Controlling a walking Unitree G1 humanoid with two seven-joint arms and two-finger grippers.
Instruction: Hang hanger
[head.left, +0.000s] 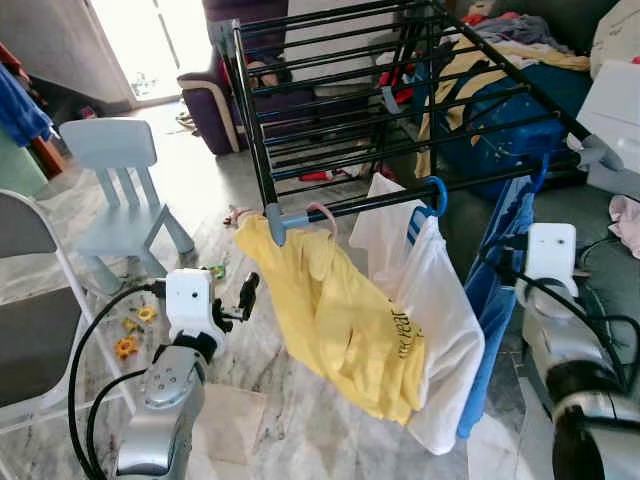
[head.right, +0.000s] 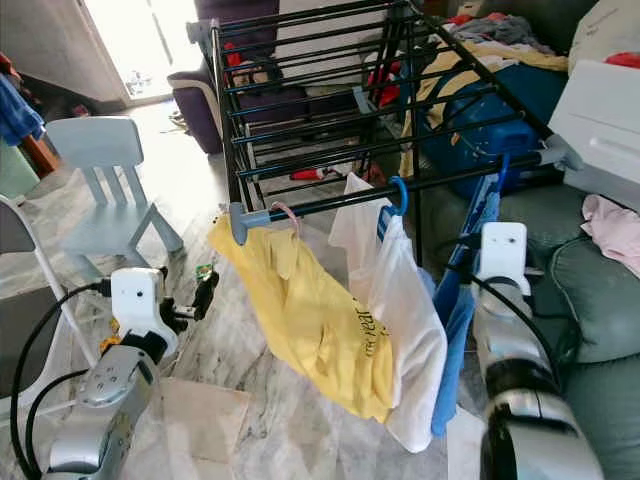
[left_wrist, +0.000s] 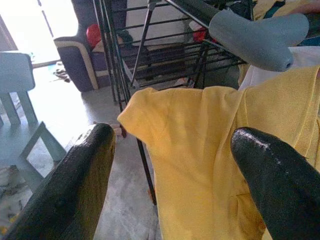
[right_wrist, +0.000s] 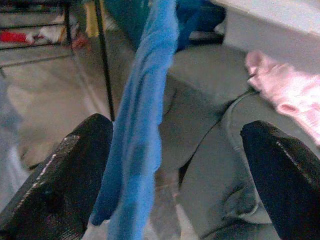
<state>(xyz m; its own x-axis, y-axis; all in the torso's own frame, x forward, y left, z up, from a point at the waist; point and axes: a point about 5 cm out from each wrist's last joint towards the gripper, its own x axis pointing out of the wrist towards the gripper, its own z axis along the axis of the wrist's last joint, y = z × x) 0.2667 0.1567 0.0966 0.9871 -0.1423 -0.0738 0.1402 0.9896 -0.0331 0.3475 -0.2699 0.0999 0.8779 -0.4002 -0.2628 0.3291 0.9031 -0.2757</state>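
Left eye view shows my yellow shirt (head.left: 335, 320) on its pink hanger (head.left: 322, 213), hooked over the rack's front rail (head.left: 350, 206), so it drapes freely. My left gripper (head.left: 246, 293) sits spread and empty beside it; my right gripper (right_wrist: 175, 165) gapes empty by the blue garment (right_wrist: 142, 125).

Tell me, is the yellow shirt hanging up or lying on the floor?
Hanging: the yellow shirt hangs from a pink hanger hooked on the drying rack rail.
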